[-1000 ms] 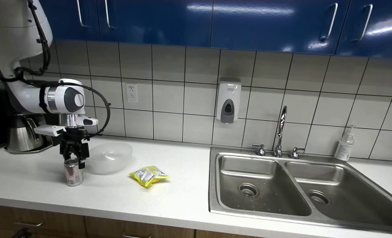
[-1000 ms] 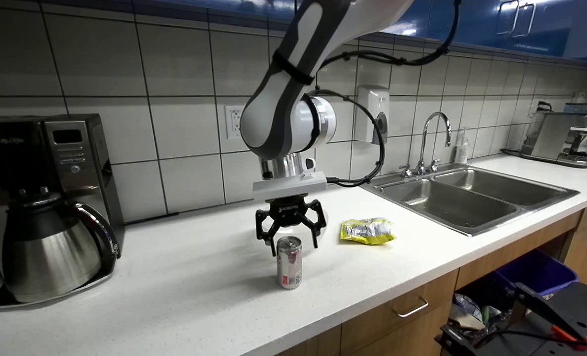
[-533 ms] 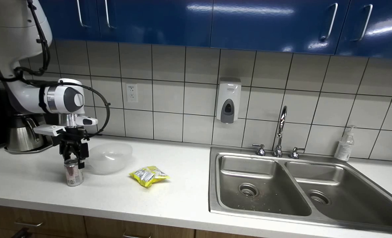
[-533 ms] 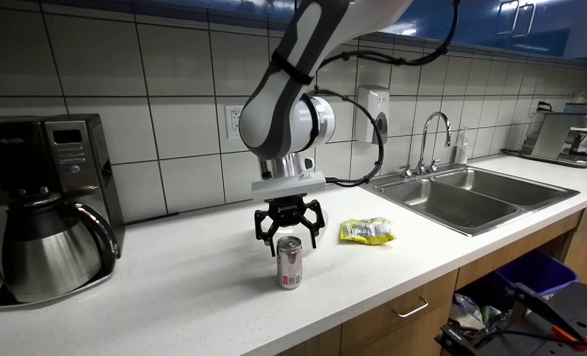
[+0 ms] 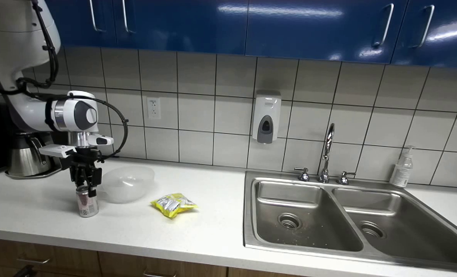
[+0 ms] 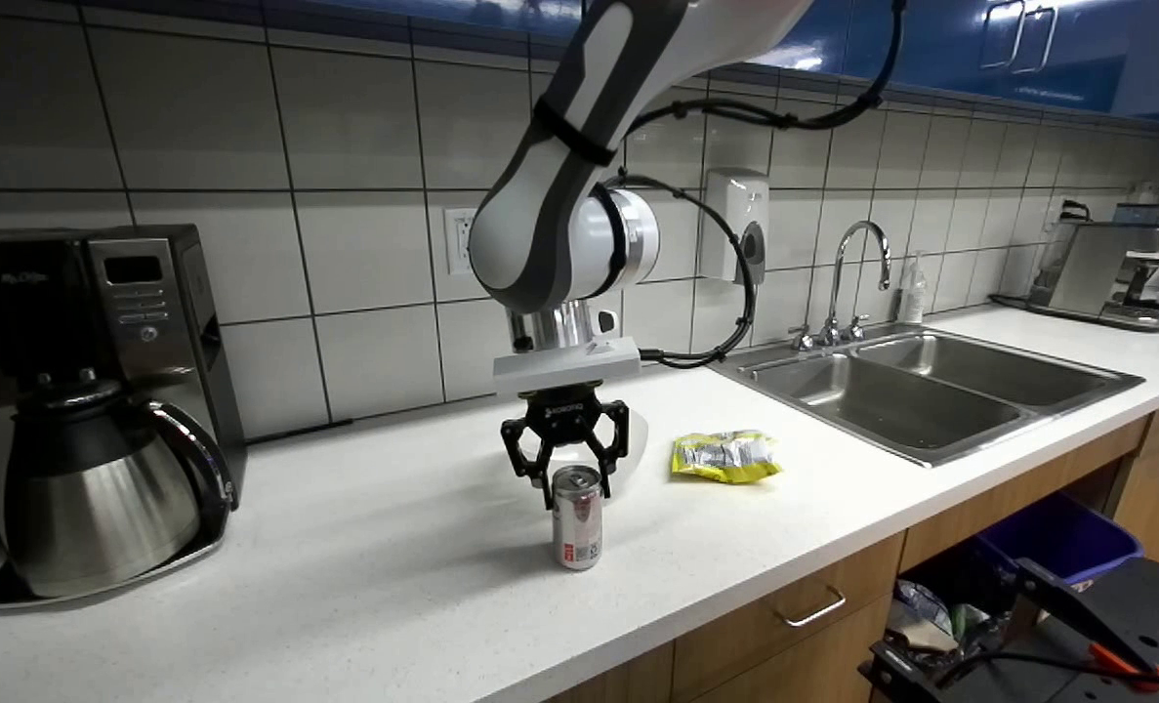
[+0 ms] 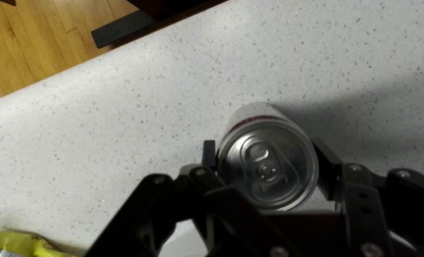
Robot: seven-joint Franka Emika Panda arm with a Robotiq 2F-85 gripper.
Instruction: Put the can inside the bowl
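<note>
The can (image 5: 87, 206) stands upright on the counter, silvery with a reddish band. My gripper (image 6: 577, 490) points straight down over its top and has closed around the upper part. From the wrist view, one finger pad presses at each side of the can's lid (image 7: 267, 167), and the gripper (image 7: 267, 159) is shut on it. Just behind and to the right of the can in an exterior view sits the translucent bowl (image 5: 130, 184), with nothing seen in it. Another exterior view has the bowl (image 6: 635, 444) largely hidden behind the gripper.
A yellow snack packet (image 5: 173, 205) lies on the counter right of the bowl. The steel carafe (image 6: 101, 498) and coffee maker stand to the left. Farther right is the double sink (image 5: 309, 215) with its faucet (image 5: 327, 154). The counter's front edge runs close to the can.
The gripper's fingers have come together from a wide stance onto the can. The can has shifted slightly to the right in both exterior views. Bowl and packet stayed put.
</note>
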